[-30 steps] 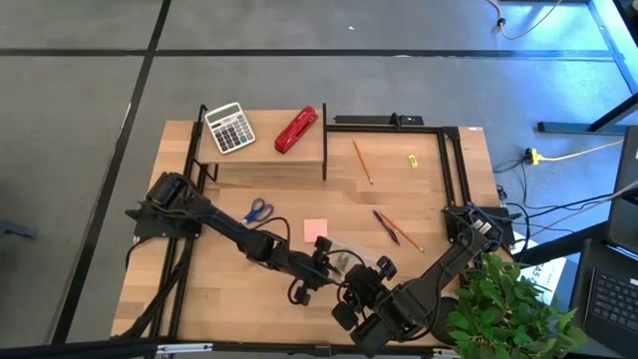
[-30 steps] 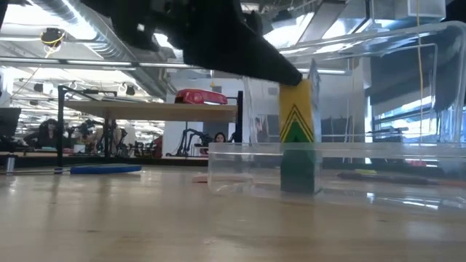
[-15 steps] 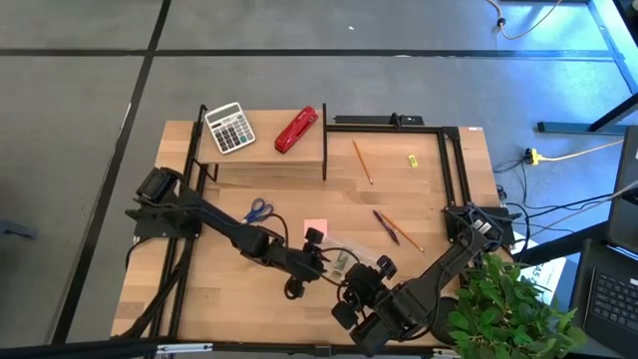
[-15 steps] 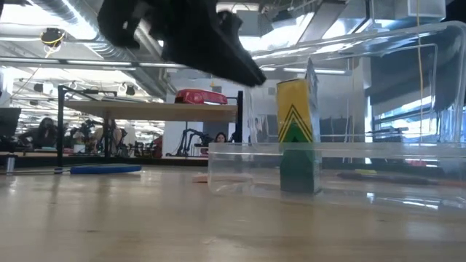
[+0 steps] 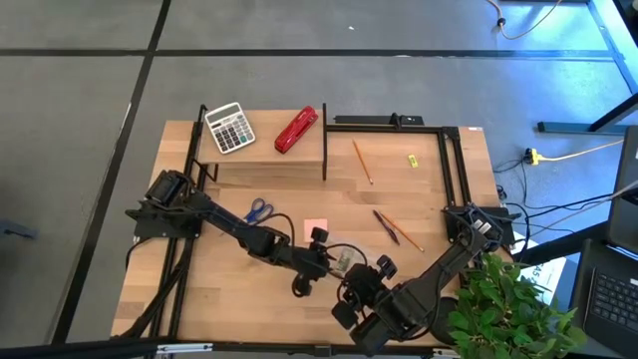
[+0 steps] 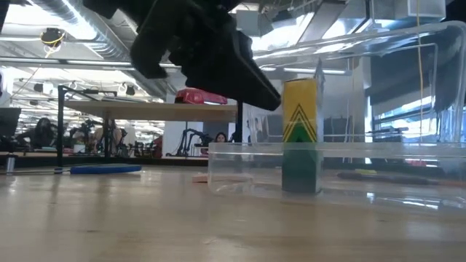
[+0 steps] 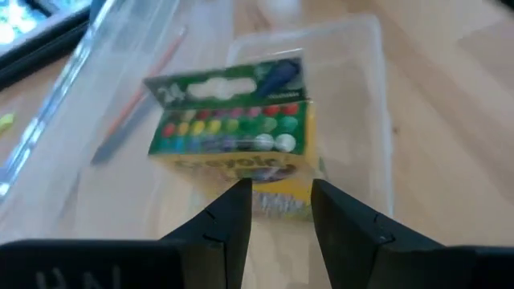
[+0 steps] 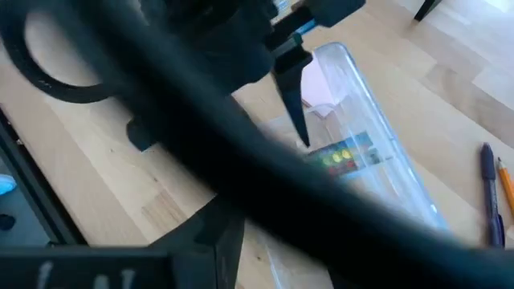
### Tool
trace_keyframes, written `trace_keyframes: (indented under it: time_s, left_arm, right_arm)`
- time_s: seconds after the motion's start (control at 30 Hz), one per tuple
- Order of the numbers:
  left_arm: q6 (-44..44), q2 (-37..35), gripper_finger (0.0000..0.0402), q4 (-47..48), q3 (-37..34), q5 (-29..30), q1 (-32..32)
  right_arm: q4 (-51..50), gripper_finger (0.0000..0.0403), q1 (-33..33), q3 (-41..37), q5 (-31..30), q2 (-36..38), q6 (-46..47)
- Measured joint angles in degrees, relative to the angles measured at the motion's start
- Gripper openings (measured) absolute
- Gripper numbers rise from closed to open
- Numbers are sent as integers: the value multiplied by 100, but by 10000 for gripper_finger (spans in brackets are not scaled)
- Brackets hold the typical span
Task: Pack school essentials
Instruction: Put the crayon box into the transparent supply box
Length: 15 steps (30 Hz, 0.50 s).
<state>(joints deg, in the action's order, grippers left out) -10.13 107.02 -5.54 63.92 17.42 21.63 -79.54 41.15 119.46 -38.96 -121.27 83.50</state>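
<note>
At the table's near middle | left gripper (image 7: 277, 201), fingers parted and empty, hung just above upright crayon box (image 7: 233, 120) in clear bin (image 7: 377, 104) | right gripper (image 5: 384, 267) beside, grip untellable

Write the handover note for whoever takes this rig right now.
Left gripper: jaws open, empty, above the crayon box.
Right gripper: parked at the near table edge, beside the clear container.
Done: crayon box stands upright in the clear container.
Left on the table: blue-handled scissors, pink sticky-note pad, dark pen, two orange pencils, small yellow piece.
On the shelf: calculator, red stapler.
</note>
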Motion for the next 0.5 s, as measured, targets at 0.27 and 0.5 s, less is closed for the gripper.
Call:
trace_keyframes:
  time_s: [0.27, 0.5]
  left_arm:
    - [-410, 37, 124, -580, 0, -360, -63]
    - [-409, 51, 124, -582, 0, -767, -253]
  right_arm:
    - [-8, 145, -22, 0, -13, 0, 0]
    - [-8, 145, -26, 0, -11, 0, 4]
